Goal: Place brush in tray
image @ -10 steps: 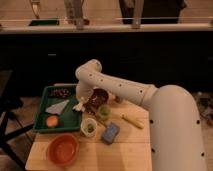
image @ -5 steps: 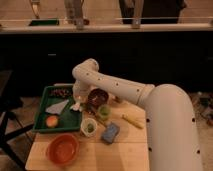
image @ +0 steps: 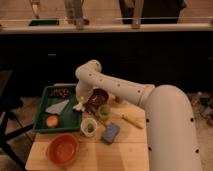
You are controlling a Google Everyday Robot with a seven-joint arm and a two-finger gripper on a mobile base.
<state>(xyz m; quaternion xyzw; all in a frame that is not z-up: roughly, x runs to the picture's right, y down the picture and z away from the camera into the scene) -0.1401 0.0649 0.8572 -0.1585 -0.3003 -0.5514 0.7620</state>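
- Well, nearest to view on the worktop sit the orange bowl and the blue sponge, with a small cup just behind them. None of these concerns me.
- A little further back lies the yellow stick, well apart from the tray.
- Next comes the tray, dark green and low-rimmed, carrying a pale flat piece and a small orange round thing.
- The whitish tuft at the tray's rim on the side towards the cups is my gripper's own fingers.
- I judge the brush light and slim, with a stiff handle and a soft head. The thin handle looks smooth and could twist or slip, so the hold belongs mid-handle, not on the bristles.
- My gripper hangs over that rim, just beside the dark bowl. Whether it is pinching the brush or spread clear of it, I cannot tell.
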